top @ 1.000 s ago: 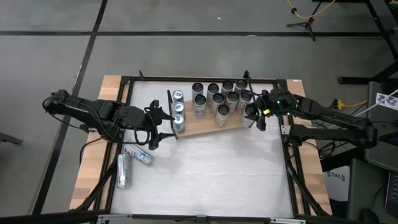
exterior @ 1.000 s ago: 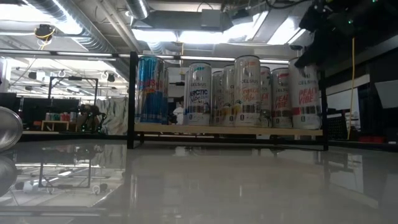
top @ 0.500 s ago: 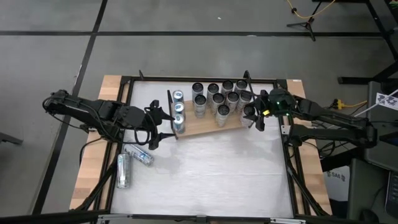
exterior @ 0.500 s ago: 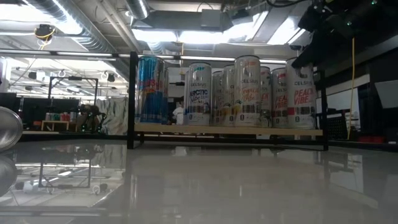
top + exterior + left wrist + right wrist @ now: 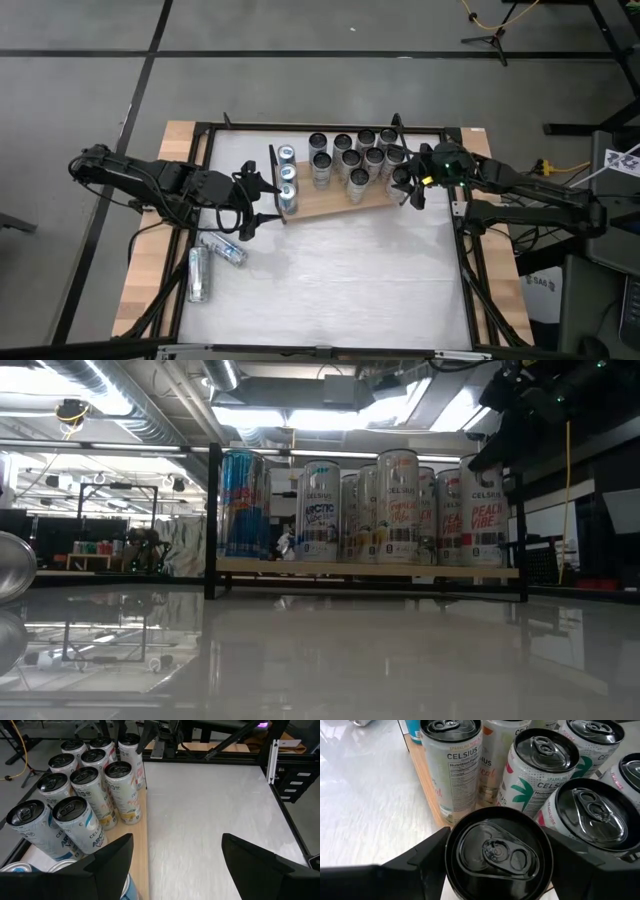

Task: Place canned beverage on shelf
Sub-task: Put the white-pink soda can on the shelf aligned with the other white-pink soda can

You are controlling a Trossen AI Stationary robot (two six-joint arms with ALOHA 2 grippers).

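The shelf (image 5: 330, 207) is a light wooden board with black wire ends, lying across the far part of the table. Several tall cans (image 5: 350, 160) stand upright on it, and blue cans (image 5: 287, 185) stand at its left end. My right gripper (image 5: 497, 834) is at the shelf's right end, shut on a canned beverage (image 5: 497, 855) with a black top; in the low view it reads "Peach Vibe" (image 5: 485, 510). My left gripper (image 5: 177, 865) hangs open over the shelf's left end (image 5: 258, 200), with nothing between its fingers. My right gripper has the can's upper side wall (image 5: 449, 857) between its two fingers (image 5: 415, 855), one on each side just below the rim. They come slanting down from the table's right side. The can is upright, its bottom on the shelf board (image 5: 485, 567).
Two more cans (image 5: 200, 272) (image 5: 226, 251) lie on their sides on the white tabletop at the near left. The black table frame (image 5: 462, 250) runs along the edges. The tabletop in front of the shelf (image 5: 340, 280) is bare.
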